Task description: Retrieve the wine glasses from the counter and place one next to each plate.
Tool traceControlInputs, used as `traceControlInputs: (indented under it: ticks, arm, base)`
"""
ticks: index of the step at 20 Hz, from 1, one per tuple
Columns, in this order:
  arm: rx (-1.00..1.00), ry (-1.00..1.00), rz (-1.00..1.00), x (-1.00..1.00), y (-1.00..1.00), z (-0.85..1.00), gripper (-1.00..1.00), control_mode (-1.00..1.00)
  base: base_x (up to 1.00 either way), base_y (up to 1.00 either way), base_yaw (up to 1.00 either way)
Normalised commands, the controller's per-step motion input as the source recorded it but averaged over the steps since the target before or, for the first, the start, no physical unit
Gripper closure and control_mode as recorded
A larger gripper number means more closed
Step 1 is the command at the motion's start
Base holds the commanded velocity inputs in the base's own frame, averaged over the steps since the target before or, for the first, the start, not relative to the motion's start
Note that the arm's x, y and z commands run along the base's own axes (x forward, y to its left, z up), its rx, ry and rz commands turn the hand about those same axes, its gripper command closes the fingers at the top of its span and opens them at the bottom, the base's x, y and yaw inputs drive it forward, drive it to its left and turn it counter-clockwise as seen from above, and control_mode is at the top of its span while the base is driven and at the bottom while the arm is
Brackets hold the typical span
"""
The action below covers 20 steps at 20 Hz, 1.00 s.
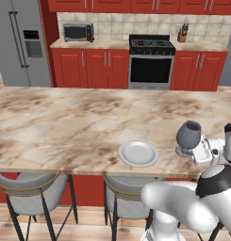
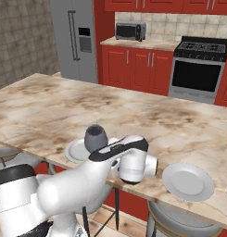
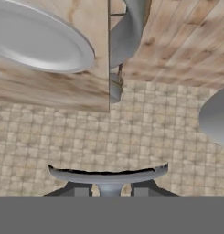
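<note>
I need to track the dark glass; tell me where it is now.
The smoky-grey wine glass is held upright in the gripper at the bar top's near edge, just right of the plate in the left base view.

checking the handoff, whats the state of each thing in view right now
dark wine glass: upright, stem between the fingers, near the bar top's front edge
left plate: flat on the bar top, empty
right plate: flat, empty
oven: door shut
fridge: doors shut

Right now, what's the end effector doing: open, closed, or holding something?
End effector: closed on the stem of the dark smoky-grey wine glass, holding it upright beside the plate on the bar top.
</note>
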Motion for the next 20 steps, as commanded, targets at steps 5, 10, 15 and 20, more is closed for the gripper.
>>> traceControlInputs:
  ticks: [5, 10, 15, 20]
  arm:
    - [-0.15, 0.0, -0.01, 0.08, 0.0, -0.31, 1.0, -1.0]
    - [-0.03, -0.02, -0.05, 0.36, 0.0, -0.13, 1.0, -1.0]
    - [0.0, -0.02, 0.0, 0.56, 0.01, -0.15, 1.0, -1.0]
    - [0.0, 0.0, 0.0, 0.42, -0.02, -0.26, 1.0, -1.0]
  base:
    - [0.0, 0.0, 0.0]
    - [0.0, 0.0, 0.0]
    - [0.0, 0.0, 0.0]
    - [0.0, 0.0, 0.0]
